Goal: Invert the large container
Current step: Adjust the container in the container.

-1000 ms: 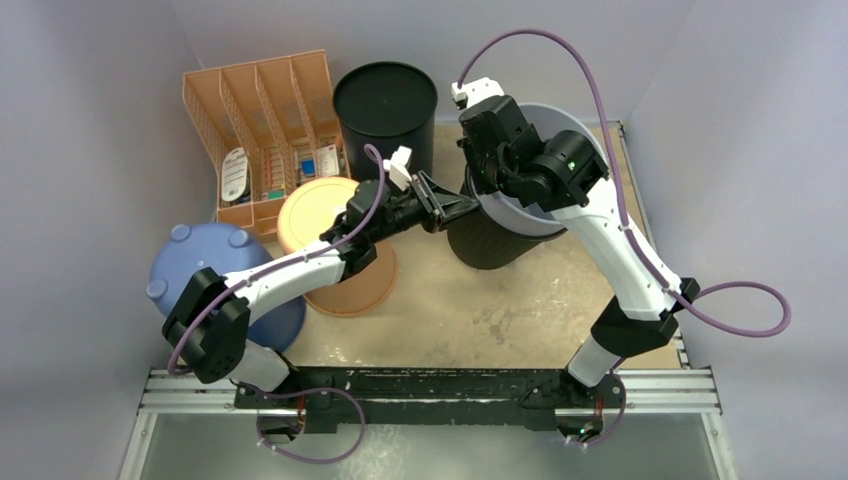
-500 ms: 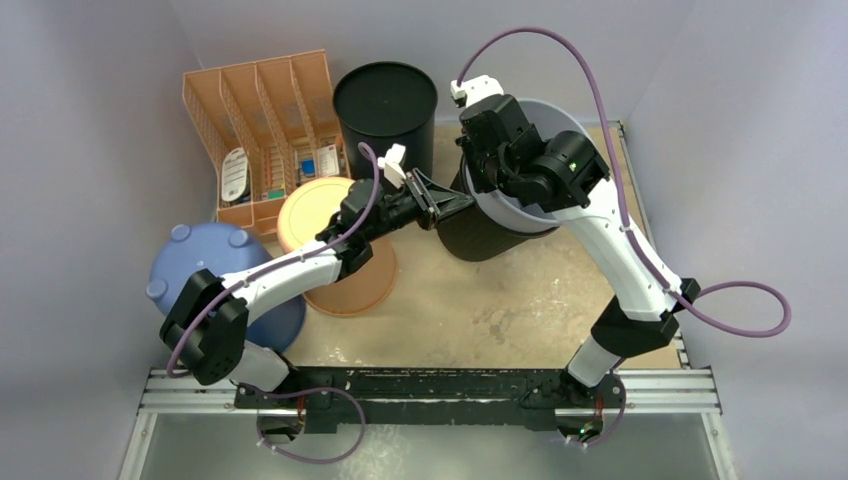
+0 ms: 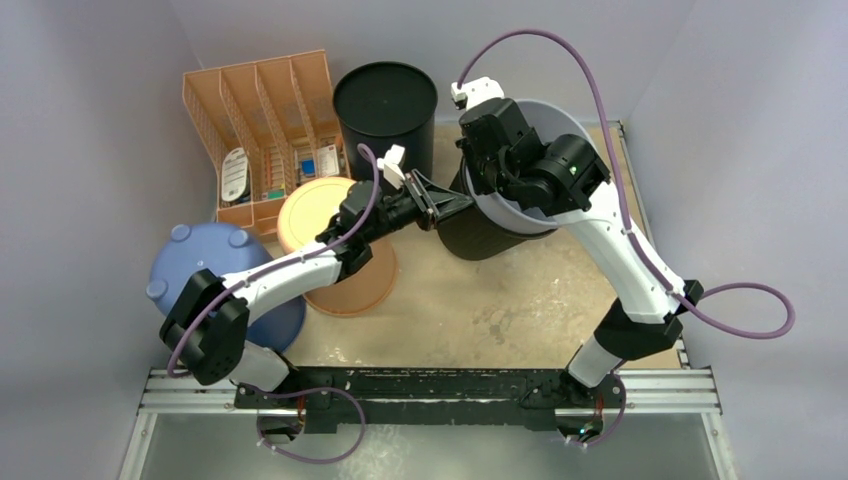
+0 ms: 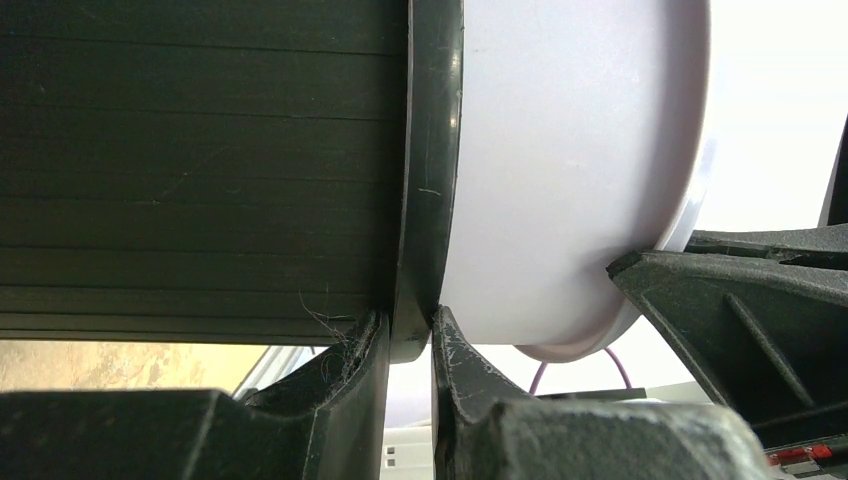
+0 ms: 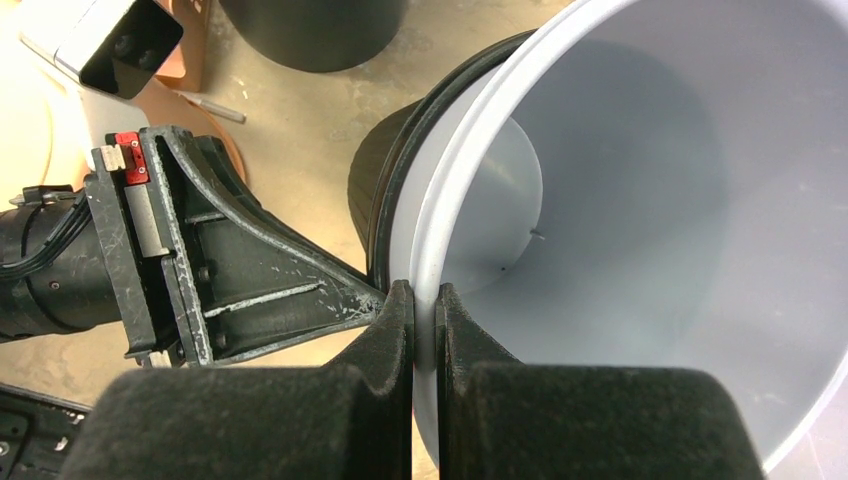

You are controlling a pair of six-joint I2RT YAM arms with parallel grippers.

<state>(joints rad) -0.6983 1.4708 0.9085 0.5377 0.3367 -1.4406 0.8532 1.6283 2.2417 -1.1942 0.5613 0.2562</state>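
Moved: the nested pair, base drawn slightly toward 11 o'clock. The large container (image 5: 620, 200), grey, sits tilted inside a black ribbed bin (image 3: 490, 240), mouth toward 1 o'clock. Your right pincer (image 5: 424, 295) is clenched on its rim, your left pincer (image 4: 408, 325) on the bin's rim, both at 9 o'clock.

I see 1 orange slotted organizer (image 3: 262, 130) far left, 1 black bin (image 3: 385, 105) just right of it, 1 orange tub (image 3: 305, 215) nearer, 1 blue tub (image 3: 200, 255) near left.
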